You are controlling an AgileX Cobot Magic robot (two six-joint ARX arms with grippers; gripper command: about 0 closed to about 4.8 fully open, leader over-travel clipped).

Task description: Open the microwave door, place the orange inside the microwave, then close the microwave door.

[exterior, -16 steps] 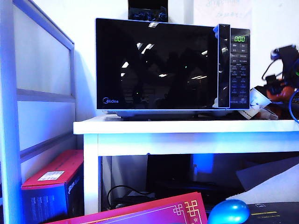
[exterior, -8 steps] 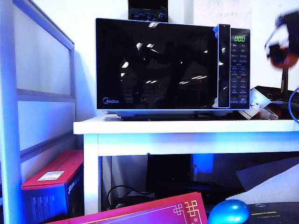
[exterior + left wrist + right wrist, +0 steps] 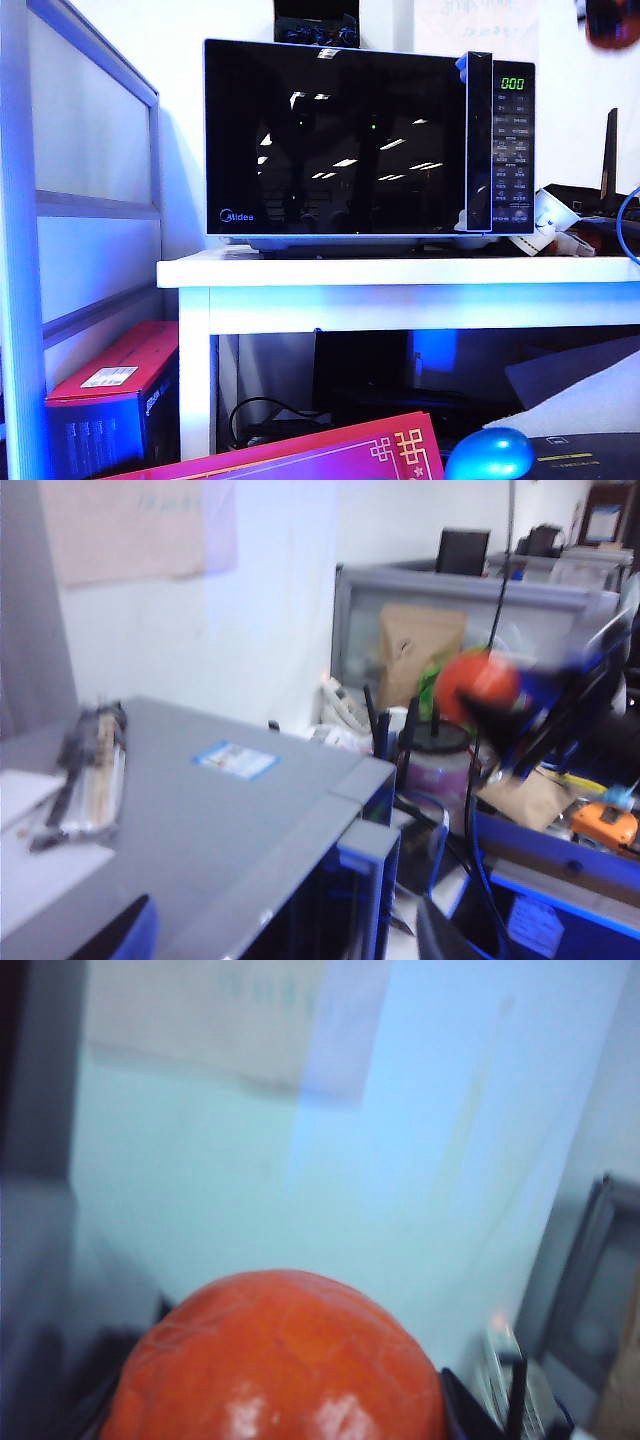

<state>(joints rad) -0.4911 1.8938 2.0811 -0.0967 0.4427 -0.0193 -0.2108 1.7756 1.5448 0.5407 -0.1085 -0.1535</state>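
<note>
The black microwave (image 3: 370, 140) stands on the white table (image 3: 400, 272), its glossy door (image 3: 335, 140) shut. My right gripper (image 3: 612, 22) hangs high at the exterior view's top right corner, shut on the orange (image 3: 610, 32). In the right wrist view the orange (image 3: 275, 1360) fills the space in my right gripper (image 3: 280, 1405). The left wrist view shows that same orange (image 3: 478, 683) held up beyond the microwave's right side. My left gripper (image 3: 280, 940) hovers open over the microwave's grey top (image 3: 200, 820), near its front right corner, with nothing held.
Cables, a paper bag and white clutter (image 3: 560, 215) sit right of the microwave. A bundle (image 3: 85, 770) lies on its top. Below are a red box (image 3: 110, 390), a pink card (image 3: 330, 455) and a blue egg-shaped object (image 3: 490, 455). A partition (image 3: 80, 200) stands at left.
My right gripper has risen with the orange from beside the microwave's right side to the top right corner of the exterior view. The microwave door stays shut.
</note>
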